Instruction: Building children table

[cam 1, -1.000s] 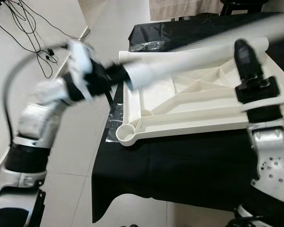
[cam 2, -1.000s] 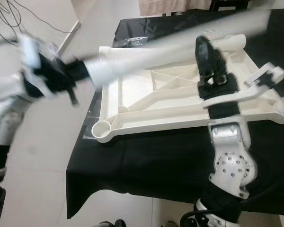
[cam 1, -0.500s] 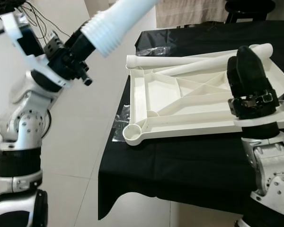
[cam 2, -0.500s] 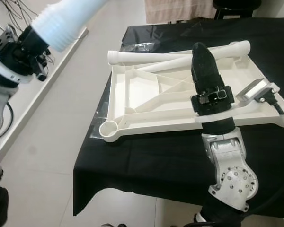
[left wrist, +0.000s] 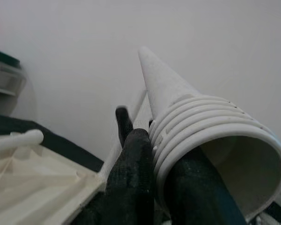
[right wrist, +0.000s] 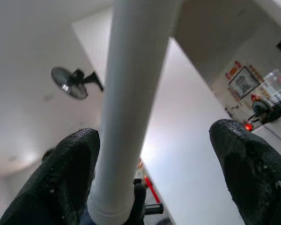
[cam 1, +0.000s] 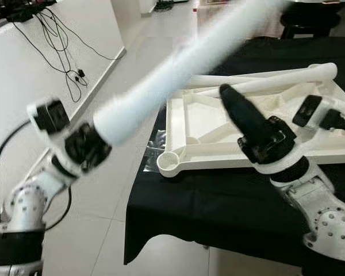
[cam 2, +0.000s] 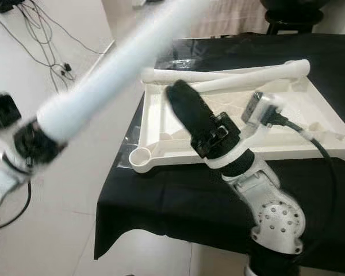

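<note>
My left gripper (cam 1: 95,144) is shut on the ribbed threaded end of a long white table leg (cam 1: 178,63), held out over the floor left of the table. The leg slants up and to the right, blurred. In the left wrist view the black fingers (left wrist: 131,159) clamp that ribbed end (left wrist: 210,136). My right gripper (cam 1: 233,103) is open and leans left above the upturned white tabletop (cam 1: 218,164). In the right wrist view the leg (right wrist: 131,93) passes between its spread fingers (right wrist: 70,173), close to one. A round corner socket (cam 1: 171,163) faces me.
Two more white legs (cam 1: 264,75) lie along the tabletop's far edge. The tabletop rests on a black-draped table (cam 1: 218,213), with clear plastic wrap (cam 1: 155,144) under its near corner. Cables (cam 1: 57,46) hang down the white wall on the left. A dark stool (cam 1: 310,17) stands behind.
My left arm has shifted and turned at about the same height, swinging the leg so that it slants over the tabletop. My right gripper has tipped left toward the leg.
</note>
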Controlling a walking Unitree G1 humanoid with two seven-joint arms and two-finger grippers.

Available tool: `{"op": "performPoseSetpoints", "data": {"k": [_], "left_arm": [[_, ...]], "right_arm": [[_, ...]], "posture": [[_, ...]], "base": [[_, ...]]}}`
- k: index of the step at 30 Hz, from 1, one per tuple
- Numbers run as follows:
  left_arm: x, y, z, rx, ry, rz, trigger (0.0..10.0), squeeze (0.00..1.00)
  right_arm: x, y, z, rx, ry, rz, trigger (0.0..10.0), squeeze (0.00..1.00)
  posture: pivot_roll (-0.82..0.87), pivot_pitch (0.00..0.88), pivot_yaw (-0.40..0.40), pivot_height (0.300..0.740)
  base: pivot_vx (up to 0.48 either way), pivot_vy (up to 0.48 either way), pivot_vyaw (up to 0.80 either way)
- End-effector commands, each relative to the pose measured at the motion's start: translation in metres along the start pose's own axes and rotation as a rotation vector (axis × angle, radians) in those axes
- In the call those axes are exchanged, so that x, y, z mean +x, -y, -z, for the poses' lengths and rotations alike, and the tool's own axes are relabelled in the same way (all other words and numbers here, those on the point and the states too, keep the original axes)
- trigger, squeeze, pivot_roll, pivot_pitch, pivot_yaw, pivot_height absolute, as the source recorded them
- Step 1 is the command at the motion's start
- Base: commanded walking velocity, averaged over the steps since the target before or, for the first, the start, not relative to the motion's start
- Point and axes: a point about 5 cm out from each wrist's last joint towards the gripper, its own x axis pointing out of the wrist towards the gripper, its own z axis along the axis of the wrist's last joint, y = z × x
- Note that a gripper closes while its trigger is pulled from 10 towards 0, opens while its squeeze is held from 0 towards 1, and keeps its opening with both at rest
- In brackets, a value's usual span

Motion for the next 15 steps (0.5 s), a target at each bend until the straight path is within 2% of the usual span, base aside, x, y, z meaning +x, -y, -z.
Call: {"op": "performPoseSetpoints", "data": {"k": [1, 3, 10, 13, 15], "left_arm": [[-0.001, 0.006, 0.006, 0.004, -0.058, 0.029, 0.0, 0.0], [-0.002, 0.007, 0.012, -0.016, -0.064, 0.011, 0.0, 0.0], [-0.001, 0.007, 0.014, -0.029, -0.066, -0.003, 0.0, 0.0], [0.003, 0.008, 0.02, -0.043, -0.059, 0.009, 0.0, 0.0], [0.003, 0.008, 0.02, -0.043, -0.059, 0.009, 0.0, 0.0]], "right_arm": [[0.001, -0.012, 0.006, 0.022, -0.056, -0.091, 10.0, 0.0], [0.001, -0.018, 0.007, 0.053, -0.085, -0.139, 10.0, 0.0], [0.003, -0.021, 0.012, 0.084, -0.103, -0.162, 10.0, 0.0], [0.018, -0.02, 0.034, 0.136, -0.167, -0.151, 10.0, 0.0], [0.018, -0.02, 0.034, 0.136, -0.167, -0.151, 10.0, 0.0]], "posture": [[-0.07, 0.117, 0.107, 0.74], [-0.07, 0.118, 0.103, 0.74], [-0.07, 0.124, 0.097, 0.74], [-0.07, 0.133, 0.098, 0.74], [-0.07, 0.133, 0.098, 0.74]], "base": [[0.0, 0.0, 0.0], [0.0, 0.0, 0.0], [0.0, 0.0, 0.0], [0.0, 0.0, 0.0], [0.0, 0.0, 0.0]]}}
